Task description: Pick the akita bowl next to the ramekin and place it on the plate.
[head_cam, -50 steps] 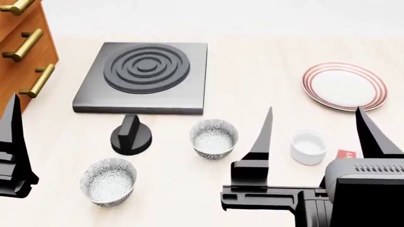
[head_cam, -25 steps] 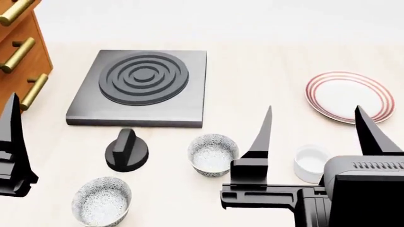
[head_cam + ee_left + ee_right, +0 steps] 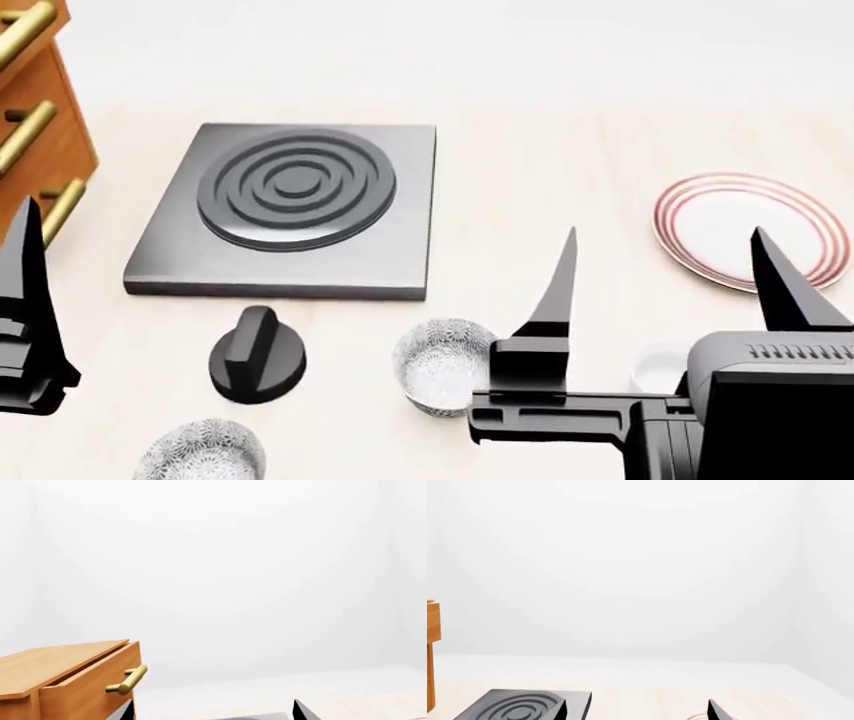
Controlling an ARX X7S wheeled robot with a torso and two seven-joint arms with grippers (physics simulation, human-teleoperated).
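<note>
The akita bowl [image 3: 445, 365], grey-speckled with a pale inside, stands upright on the light wooden table [image 3: 561, 150] near its front edge, partly hidden behind one finger of the right gripper [image 3: 663, 262]. Just to its right, toward the table's right side, only a sliver of the white ramekin [image 3: 657, 367] shows between that finger and the gripper's black body. The plate [image 3: 737, 229], white with red rings, lies flat farther back near the right edge, well apart from the bowl.

The right gripper hangs above the table with its two pointed fingers spread wide, holding nothing. Of the left gripper [image 3: 24, 300] only one dark finger shows at the left edge of the head view; the left wrist view shows two tips set apart, nothing between them.

A black knob [image 3: 256, 355] stands left of the akita bowl, and a second patterned bowl [image 3: 198, 452] sits at the front edge, cut off by the frame. Behind them lies a square grey burner slab [image 3: 290, 208] with raised concentric rings. A wooden drawer unit [image 3: 38, 120] with brass handles stands at the table's left edge.
</note>
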